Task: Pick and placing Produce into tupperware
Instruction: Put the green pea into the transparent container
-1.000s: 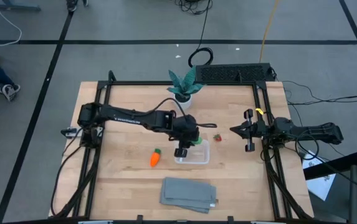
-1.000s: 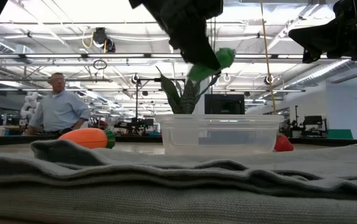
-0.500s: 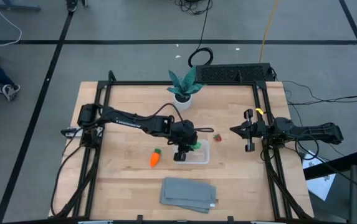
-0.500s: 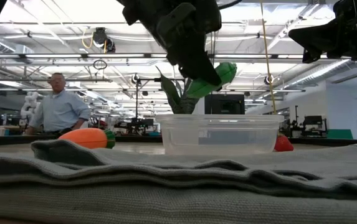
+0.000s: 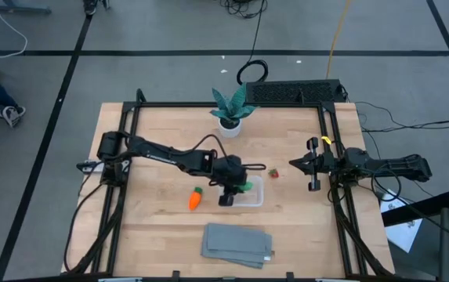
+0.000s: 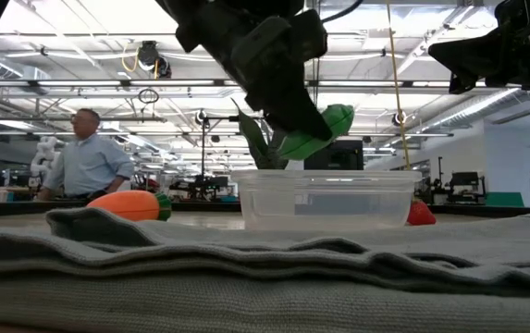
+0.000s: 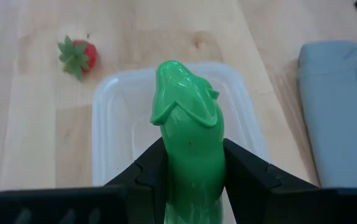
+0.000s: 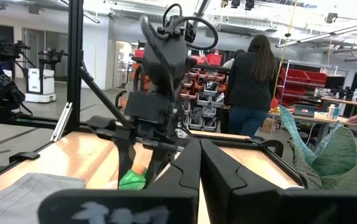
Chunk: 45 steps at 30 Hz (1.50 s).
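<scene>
Left pincer point(image 7: 190, 180) is pinching the green pod point(image 7: 187, 134) above the clear container point(image 7: 113, 134); it should be lowering inside the rim before releasing; right pincer point(image 5: 312, 166), pressed together, is waiting aside.

The tupperware point(image 5: 244, 193) stood near the middle of the surface point(image 5: 153, 227), with the carrot point(image 5: 195, 199) just to its left, the berry point(image 5: 273, 172) beside its far right corner, the potted plant point(image 5: 231, 109) behind it and the folded cloth point(image 5: 237, 243) in front of it. The left gripper point(image 5: 234, 186) hung over the tupperware's left part, holding the pod point(image 5: 244, 186) above its inside. The right gripper point(image 5: 301, 164) hung at the surface's right edge, well apart from the tupperware.
</scene>
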### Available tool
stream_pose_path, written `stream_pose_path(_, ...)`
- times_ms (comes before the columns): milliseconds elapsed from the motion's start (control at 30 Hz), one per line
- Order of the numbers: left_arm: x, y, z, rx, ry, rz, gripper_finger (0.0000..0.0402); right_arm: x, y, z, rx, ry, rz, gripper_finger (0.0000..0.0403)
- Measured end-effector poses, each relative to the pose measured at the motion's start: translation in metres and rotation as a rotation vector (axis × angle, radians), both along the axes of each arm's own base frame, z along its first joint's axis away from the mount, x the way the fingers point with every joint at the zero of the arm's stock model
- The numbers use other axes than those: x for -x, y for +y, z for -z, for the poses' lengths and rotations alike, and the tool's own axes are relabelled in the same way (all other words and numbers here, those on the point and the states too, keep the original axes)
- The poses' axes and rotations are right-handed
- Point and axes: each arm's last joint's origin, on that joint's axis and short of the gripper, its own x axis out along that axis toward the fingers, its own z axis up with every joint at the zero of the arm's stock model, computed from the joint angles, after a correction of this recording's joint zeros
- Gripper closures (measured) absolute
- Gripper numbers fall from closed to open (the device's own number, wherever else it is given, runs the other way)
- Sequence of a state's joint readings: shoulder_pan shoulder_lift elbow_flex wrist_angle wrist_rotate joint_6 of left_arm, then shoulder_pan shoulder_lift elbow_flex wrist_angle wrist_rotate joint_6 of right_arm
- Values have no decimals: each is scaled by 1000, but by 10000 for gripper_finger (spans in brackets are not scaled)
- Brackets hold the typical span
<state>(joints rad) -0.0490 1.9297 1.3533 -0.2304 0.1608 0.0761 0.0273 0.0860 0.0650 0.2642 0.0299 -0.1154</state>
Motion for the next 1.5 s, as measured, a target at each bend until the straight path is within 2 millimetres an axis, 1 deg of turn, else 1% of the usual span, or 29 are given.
stream_pose_path(200, 6, 0, 13, -8, 32, 7, 279, 0, 0, 0, 0, 0, 0, 403)
stream_pose_path(400, 10, 0, 22, -33, 9, 35, 279, 0, 0, 0, 0, 0, 0, 403)
stream_pose_path(567, 8, 0, 23, -32, -30, 35, 279, 0, 0, 0, 0, 0, 0, 403)
stream_pose_path(700, 5, -2, 19, -24, -78, 30, 279, 0, 0, 0, 0, 0, 0, 403)
stream_pose_path(833, 4, -4, 18, -15, -89, 25, 279, 0, 0, 0, 0, 0, 0, 403)
stream_pose_path(900, 3, -5, 21, -14, -94, 27, 279, 0, 0, 0, 0, 0, 0, 403)
stream_pose_path(1067, -1, -8, 41, -6, -53, 23, 279, 0, 0, 0, 0, 1, 0, 403)
stream_pose_path(1167, -3, -8, 48, -7, -44, 23, 279, 0, 0, 1, -8, 6, -1, 403)
stream_pose_path(1400, -2, -8, 49, -22, -39, 38, 279, 0, 0, 0, -24, 6, -4, 403)
stream_pose_path(1500, 0, -8, 51, -28, -4, 42, 279, 0, 0, 0, -24, 5, -4, 403)
